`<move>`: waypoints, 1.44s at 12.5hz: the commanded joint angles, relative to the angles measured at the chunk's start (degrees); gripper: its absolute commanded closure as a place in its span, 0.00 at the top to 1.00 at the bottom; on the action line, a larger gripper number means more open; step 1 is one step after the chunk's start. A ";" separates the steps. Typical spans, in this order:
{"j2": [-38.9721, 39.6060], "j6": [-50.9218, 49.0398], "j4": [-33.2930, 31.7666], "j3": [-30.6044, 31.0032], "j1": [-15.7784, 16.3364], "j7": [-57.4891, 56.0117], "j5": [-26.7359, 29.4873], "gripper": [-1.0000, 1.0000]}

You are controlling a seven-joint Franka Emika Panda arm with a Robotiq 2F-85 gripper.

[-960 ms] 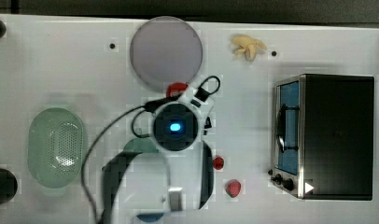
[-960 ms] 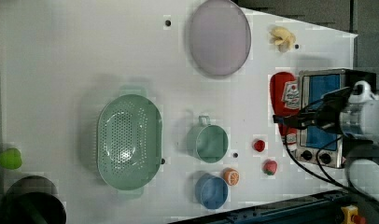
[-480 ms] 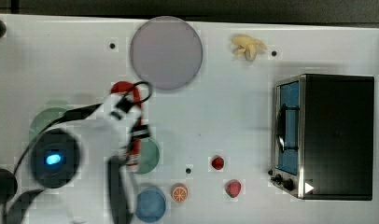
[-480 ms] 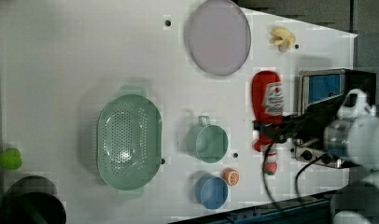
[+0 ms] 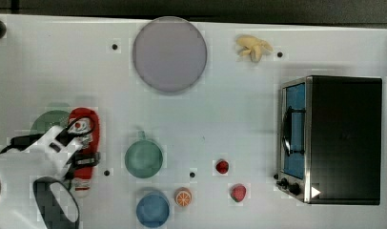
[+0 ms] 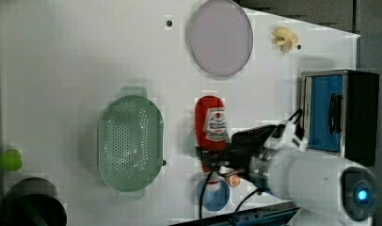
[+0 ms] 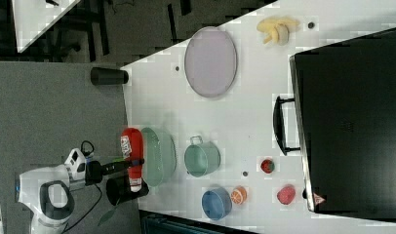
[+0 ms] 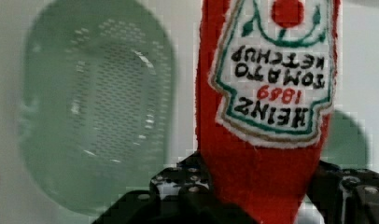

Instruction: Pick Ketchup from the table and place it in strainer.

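White tabletop fills the background; above it the plush, elongated red ketchup bottle hangs clamped between the black gripper's jaws, beside the perforated pale-green oval plastic strainer

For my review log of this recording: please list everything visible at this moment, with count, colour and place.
Ketchup: 1, red, white label, held off the table in the hand, beside the strainer in the left view.
strainer: 1, mint green, empty.
mug: 1, darker green, table middle.
plate: 1, grey-lilac, top view's upper middle.
bowl: 1, blue, below the mug in the top view.
orange half: 1, beside the bowl.
red fruits: 2, near the oven.
bananas: 1 bunch, yellow.
toaster oven: 1, black, blue door.
green fruit: 1, left view's left edge.
hand: 1, black, closed on the Ketchup.
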 commanded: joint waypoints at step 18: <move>18.47 20.06 3.36 3.98 -1.35 24.72 -4.67 1.00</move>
